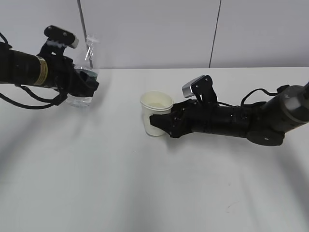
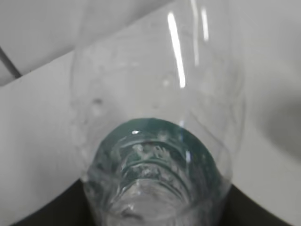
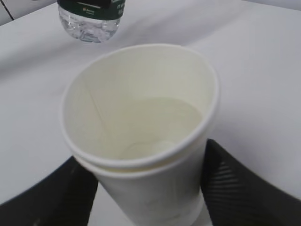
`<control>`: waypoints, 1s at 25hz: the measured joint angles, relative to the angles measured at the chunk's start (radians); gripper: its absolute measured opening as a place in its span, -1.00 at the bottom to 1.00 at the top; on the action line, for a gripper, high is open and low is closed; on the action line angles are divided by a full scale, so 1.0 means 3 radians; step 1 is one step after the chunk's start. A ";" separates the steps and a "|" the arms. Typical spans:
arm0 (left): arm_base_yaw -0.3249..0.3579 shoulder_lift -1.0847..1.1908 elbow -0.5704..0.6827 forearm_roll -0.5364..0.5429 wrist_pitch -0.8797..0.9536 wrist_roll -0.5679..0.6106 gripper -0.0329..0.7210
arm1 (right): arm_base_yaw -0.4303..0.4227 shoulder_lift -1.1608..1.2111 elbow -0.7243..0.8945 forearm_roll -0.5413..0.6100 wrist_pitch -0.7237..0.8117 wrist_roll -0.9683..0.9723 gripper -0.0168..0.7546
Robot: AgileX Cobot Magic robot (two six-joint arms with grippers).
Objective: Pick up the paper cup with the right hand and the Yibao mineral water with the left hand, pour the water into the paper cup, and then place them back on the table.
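White paper cup (image 1: 156, 114) sits mid-table, upright, with water inside. Clear green-labelled Yibao mineral water (image 1: 87, 72) is far left, upright, lifted.

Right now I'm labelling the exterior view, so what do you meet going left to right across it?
left hand → Yibao mineral water → paper cup → right hand

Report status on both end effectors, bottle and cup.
Left end effector shut on Yibao bottle, upright. Right end effector shut on paper cup, upright. Nothing between them.
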 joint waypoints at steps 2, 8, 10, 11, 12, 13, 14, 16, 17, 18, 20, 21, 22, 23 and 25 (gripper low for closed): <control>0.0069 0.0048 -0.0030 -0.0354 -0.0274 0.0391 -0.02 | 0.0000 0.0000 0.0000 0.0000 0.0000 0.0000 0.37; 0.0281 0.0161 -0.0030 -0.1034 -0.0886 0.1025 -0.02 | 0.0000 0.0000 0.0000 0.0000 0.0000 0.0000 0.37; 0.0331 0.0201 -0.0030 -0.1163 -0.1005 0.1181 -0.02 | 0.0000 0.0000 0.0000 0.0000 0.0000 0.0000 0.37; 0.0347 0.0227 -0.0030 -0.1244 -0.1070 0.1272 -0.02 | 0.0000 0.0000 0.0000 0.0000 0.0000 0.0000 0.37; 0.0362 0.0256 -0.0030 -0.1322 -0.1121 0.1363 -0.02 | 0.0000 0.0000 0.0000 0.0000 0.0000 0.0000 0.37; 0.0370 0.0296 -0.0030 -0.1424 -0.1187 0.1451 -0.02 | 0.0000 0.0000 0.0000 0.0000 0.0000 0.0000 0.37; 0.0378 0.0342 -0.0030 -0.1526 -0.1267 0.1522 -0.02 | 0.0000 0.0000 0.0000 0.0000 0.0000 0.0000 0.37; 0.0390 0.0437 -0.0030 -0.1674 -0.1419 0.1669 -0.02 | 0.0000 0.0000 0.0000 0.0000 0.0000 0.0000 0.37; 0.0389 0.0483 -0.0030 -0.1738 -0.1499 0.1739 -0.02 | 0.0000 0.0000 0.0000 0.0000 0.0000 0.0000 0.37; 0.0389 0.0528 -0.0030 -0.1801 -0.1579 0.1789 -0.02 | 0.0000 0.0000 0.0000 0.0000 0.0000 0.0000 0.37; 0.0389 0.0607 -0.0033 -0.1878 -0.1726 0.1900 -0.02 | 0.0000 0.0000 0.0000 0.0000 0.0000 0.0000 0.37; 0.0389 0.0648 -0.0033 -0.1904 -0.1801 0.1938 -0.02 | 0.0000 0.0000 0.0000 0.0000 0.0000 0.0000 0.37; 0.0389 0.0689 -0.0033 -0.1921 -0.1858 0.1977 -0.02 | 0.0000 0.0000 0.0000 0.0000 0.0000 0.0000 0.37; 0.0389 0.0722 -0.0033 -0.1936 -0.1889 0.2018 -0.02 | 0.0000 0.0000 0.0000 0.0000 0.0000 0.0000 0.37; 0.0389 0.0797 -0.0036 -0.1979 -0.1959 0.2095 -0.02 | 0.0000 0.0000 0.0000 0.0000 0.0000 0.0000 0.37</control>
